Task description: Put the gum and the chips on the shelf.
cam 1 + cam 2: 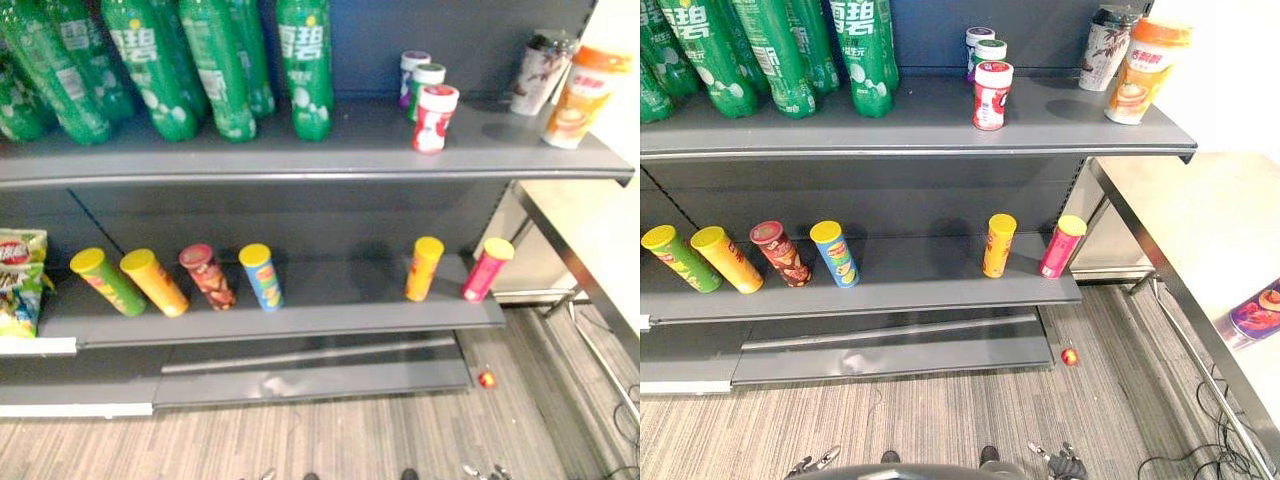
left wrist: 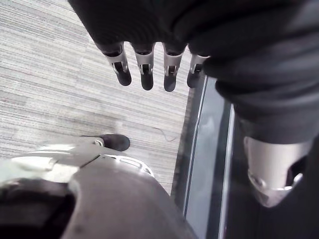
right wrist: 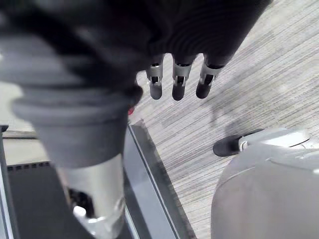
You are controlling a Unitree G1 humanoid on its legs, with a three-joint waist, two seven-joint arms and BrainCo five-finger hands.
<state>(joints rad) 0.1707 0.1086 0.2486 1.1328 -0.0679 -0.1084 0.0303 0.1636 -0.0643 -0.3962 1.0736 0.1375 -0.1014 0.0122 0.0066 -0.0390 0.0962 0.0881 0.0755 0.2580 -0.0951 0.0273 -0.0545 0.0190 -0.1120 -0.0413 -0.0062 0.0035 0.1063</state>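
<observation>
- Shelf [image 1: 300, 160]: grey metal, three tiers. Floor [image 1: 350, 430]: striped grey carpet.
- Bench [image 1: 1200, 210]: pale, smooth, 3 o'clock.
- Gum [image 1: 434, 118]: round jars, top tier, 1 o'clock.
- Chips [image 1: 260, 276]: tilted tubes, middle tier.
- Left hand [image 2: 145, 69], right hand [image 3: 177, 79]: fingers [image 2: 169, 74] straight, slightly spread, empty, above carpet.

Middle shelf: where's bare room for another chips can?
Widest bare stretch: between the blue can and the yellow can. Left of the blue can it is crowded: three more cans, then snack bags. Little room right of the pink can.
</observation>
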